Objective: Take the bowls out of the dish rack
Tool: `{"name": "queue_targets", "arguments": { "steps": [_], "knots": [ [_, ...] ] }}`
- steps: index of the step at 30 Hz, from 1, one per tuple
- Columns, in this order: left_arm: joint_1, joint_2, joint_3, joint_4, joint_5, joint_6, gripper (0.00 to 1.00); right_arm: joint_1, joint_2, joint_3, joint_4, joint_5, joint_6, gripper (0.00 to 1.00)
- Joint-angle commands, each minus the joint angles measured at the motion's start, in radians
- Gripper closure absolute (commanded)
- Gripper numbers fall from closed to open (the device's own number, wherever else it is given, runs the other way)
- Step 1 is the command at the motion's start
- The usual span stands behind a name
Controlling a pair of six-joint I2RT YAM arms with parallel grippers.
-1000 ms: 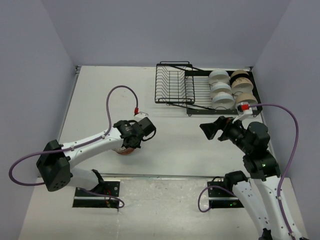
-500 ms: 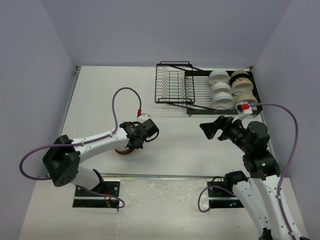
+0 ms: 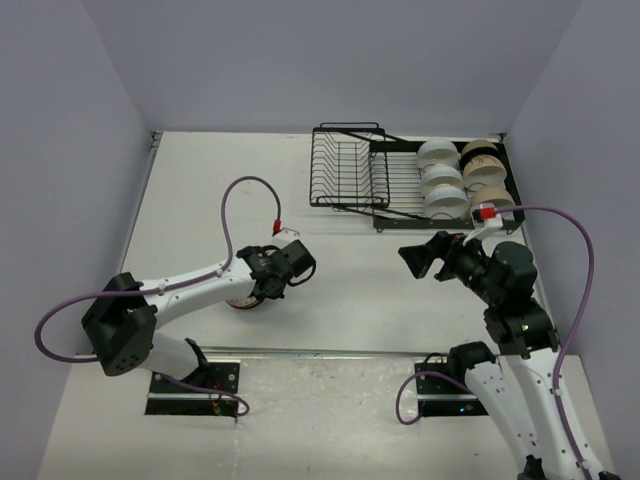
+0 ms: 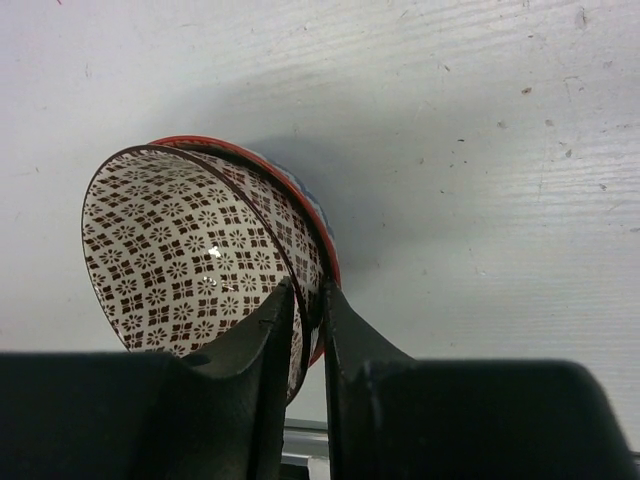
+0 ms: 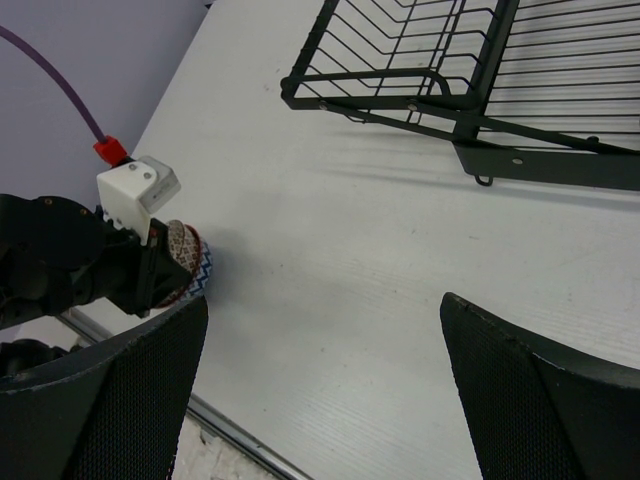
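Top external view: lower left of centre, the left gripper (image 3: 262, 290) is clamped on the rim of a reddish-brown patterned bowl (image 3: 243, 300), held tilted close over the table (image 3: 200, 190). The left wrist view shows one jaw inside the rim and one outside, with a red-rimmed second bowl (image 4: 300, 190) nested around it. Upper right of centre stands the dish rack (image 3: 348, 172), its wider section holding white bowls (image 3: 441, 178) and beige bowls (image 3: 483, 165) on edge. Below it, the right gripper (image 3: 415, 258) hovers with jaws wide apart, holding nothing.

Left tool (image 4: 308, 300) pinched shut; right tool (image 5: 322, 300) spread wide.
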Motion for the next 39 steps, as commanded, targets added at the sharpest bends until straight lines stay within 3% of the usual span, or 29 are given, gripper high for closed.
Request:
{"name": "queue_targets", "arguments": {
  "steps": [1,11,20,39],
  "knots": [
    [-0.001,-0.037,0.006,0.007,-0.053,-0.002,0.82,-0.003,0.004,0.001,0.033,-0.005,-0.014,0.01],
    [-0.012,-0.070,0.075,-0.087,-0.074,-0.017,0.81,-0.003,0.001,-0.001,0.035,-0.007,-0.012,0.01],
    [-0.030,-0.073,0.069,-0.090,-0.063,-0.027,0.99,-0.003,-0.009,-0.005,0.030,-0.007,-0.011,0.01],
    [-0.031,-0.045,0.027,-0.062,-0.030,-0.021,1.00,-0.003,-0.016,-0.012,0.031,-0.007,-0.008,0.01]
  ]
}}
